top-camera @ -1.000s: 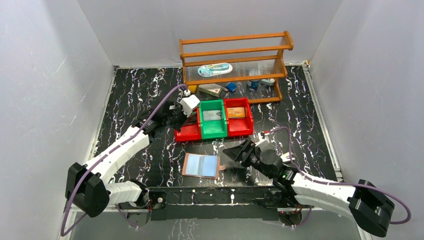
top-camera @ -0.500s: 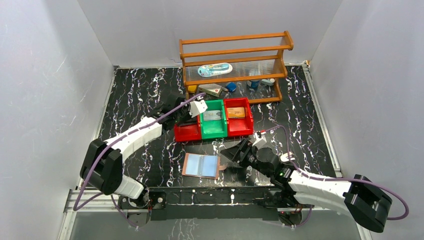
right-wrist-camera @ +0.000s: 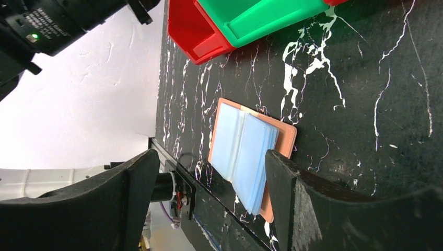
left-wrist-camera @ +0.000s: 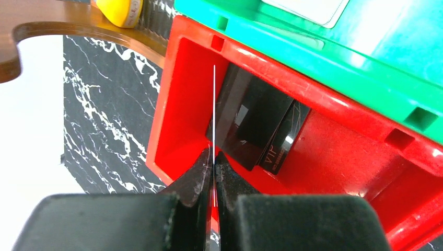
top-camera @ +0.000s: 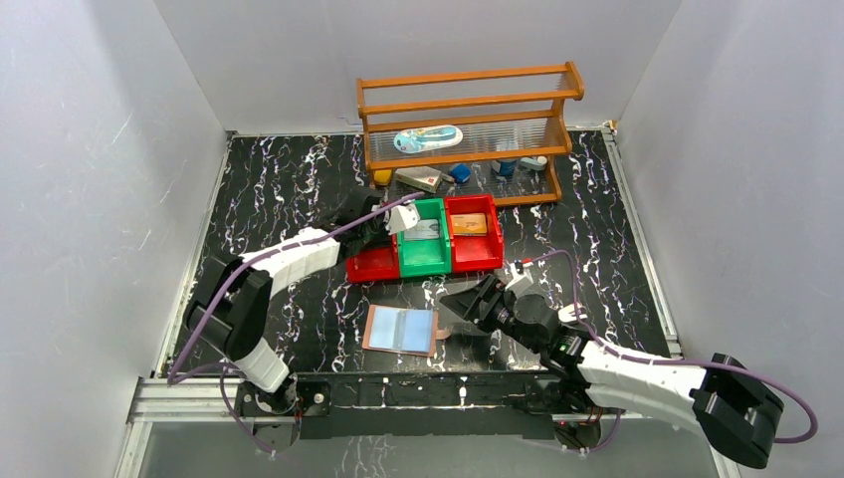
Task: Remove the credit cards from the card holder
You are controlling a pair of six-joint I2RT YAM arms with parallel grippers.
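The credit card [left-wrist-camera: 213, 104] clamped in the left gripper [left-wrist-camera: 213, 157] has reached the red bin [left-wrist-camera: 185, 94], ready for release; the right gripper [right-wrist-camera: 211, 157] gapes.

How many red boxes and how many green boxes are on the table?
Red bins: 2
Green bins: 1
Total: 3 bins
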